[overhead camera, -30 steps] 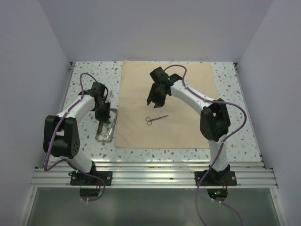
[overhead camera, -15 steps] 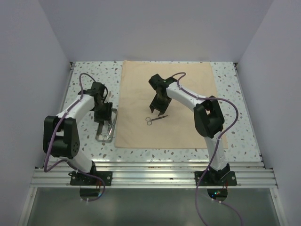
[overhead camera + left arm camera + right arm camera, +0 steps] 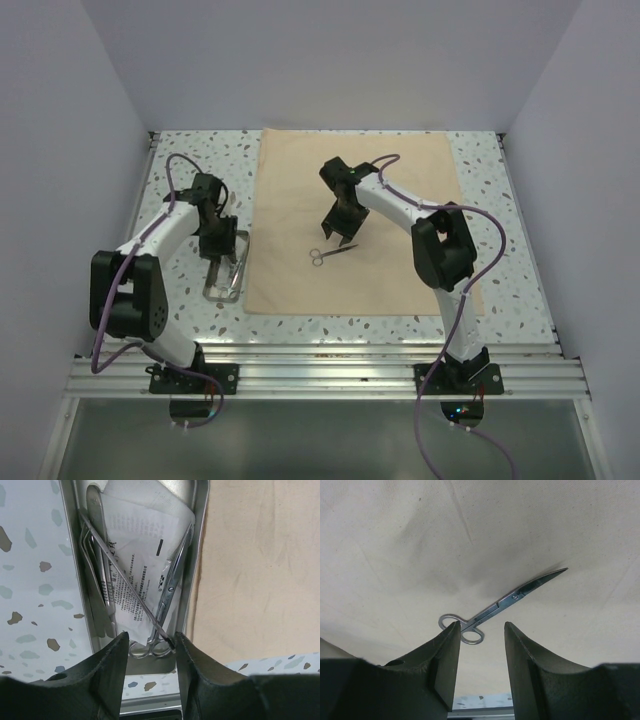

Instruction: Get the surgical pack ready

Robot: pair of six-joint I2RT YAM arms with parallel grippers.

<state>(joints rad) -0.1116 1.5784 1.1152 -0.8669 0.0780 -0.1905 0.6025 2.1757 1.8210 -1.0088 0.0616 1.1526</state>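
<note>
A large beige cloth point(image 3: 400, 200) lies flat on the table. One pair of silver scissors point(image 3: 330, 253) rests on it, seen closer in the right wrist view point(image 3: 512, 599). My right gripper point(image 3: 338, 237) hangs open just above their finger rings point(image 3: 481, 630), holding nothing. At the cloth's left edge stands a small steel tray point(image 3: 222, 296). My left gripper point(image 3: 218, 258) is open over the tray's near end point(image 3: 150, 642), empty. Inside the tray point(image 3: 200, 540) lie scissors point(image 3: 167, 592), tweezers point(image 3: 97, 555), a thin instrument point(image 3: 125, 585) lying diagonally, and a printed white gauze packet point(image 3: 142, 535).
The speckled tabletop point(image 3: 180, 150) borders the cloth on the left, right and near sides. White walls close in the left, right and back. An aluminium rail point(image 3: 320, 375) with both arm bases runs along the near edge.
My right gripper swung down and toward the scissors on the cloth. My left gripper opened over the tray and stayed in place.
</note>
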